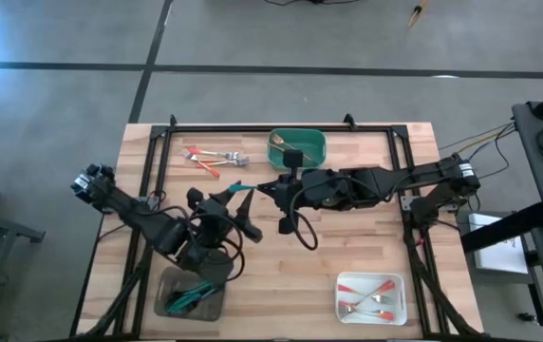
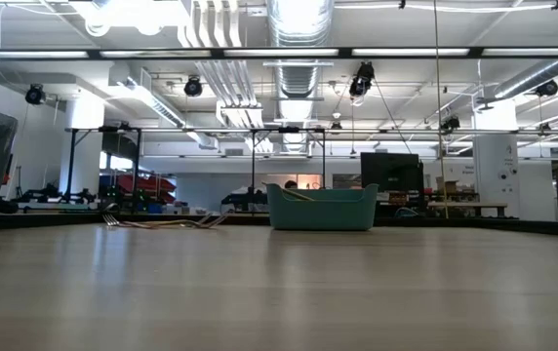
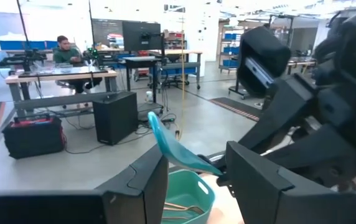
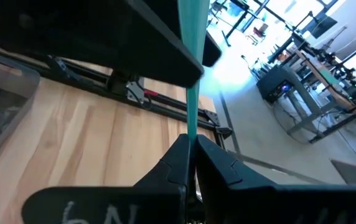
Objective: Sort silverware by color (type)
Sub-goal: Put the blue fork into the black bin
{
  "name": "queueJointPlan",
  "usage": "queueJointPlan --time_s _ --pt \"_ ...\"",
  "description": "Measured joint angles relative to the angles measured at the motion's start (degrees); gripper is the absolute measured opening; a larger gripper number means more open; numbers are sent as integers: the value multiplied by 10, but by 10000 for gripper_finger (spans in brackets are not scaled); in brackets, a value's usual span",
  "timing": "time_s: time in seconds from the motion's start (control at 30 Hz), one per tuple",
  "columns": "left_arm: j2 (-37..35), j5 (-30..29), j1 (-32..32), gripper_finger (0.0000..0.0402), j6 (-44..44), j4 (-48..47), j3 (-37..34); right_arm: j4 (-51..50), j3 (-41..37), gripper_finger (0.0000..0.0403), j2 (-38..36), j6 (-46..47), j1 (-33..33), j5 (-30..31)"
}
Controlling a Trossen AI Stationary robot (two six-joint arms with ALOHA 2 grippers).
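Teal-handled utensil (image 4: 189,93) pinched in shut right fingers (image 4: 192,158), passing between open left fingers (image 3: 142,177).

Workshop desks (image 3: 60,76), grey floor (image 1: 347,33), ceiling striplights (image 2: 425,52)

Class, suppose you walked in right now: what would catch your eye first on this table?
Mid-table, both arms meet over one teal-handled utensil: the right claw is shut on it, while the left claw stands open around its other end. Around them sit a green tray at the far edge and grey and white trays at the near edge.
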Motion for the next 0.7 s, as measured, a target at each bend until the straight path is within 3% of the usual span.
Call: queueJointPlan --time_s 0.3,0.43,0.7 --pt "-2 0 1 144 -14 0 0 26 0 9 -4 -52 0 5" --pt "-2 0 1 144 -25 0 0 62 0 9 -5 -88 0 39" --pt "-4 0 2 144 -14 0 0 65 0 9 -3 -91 0 42"
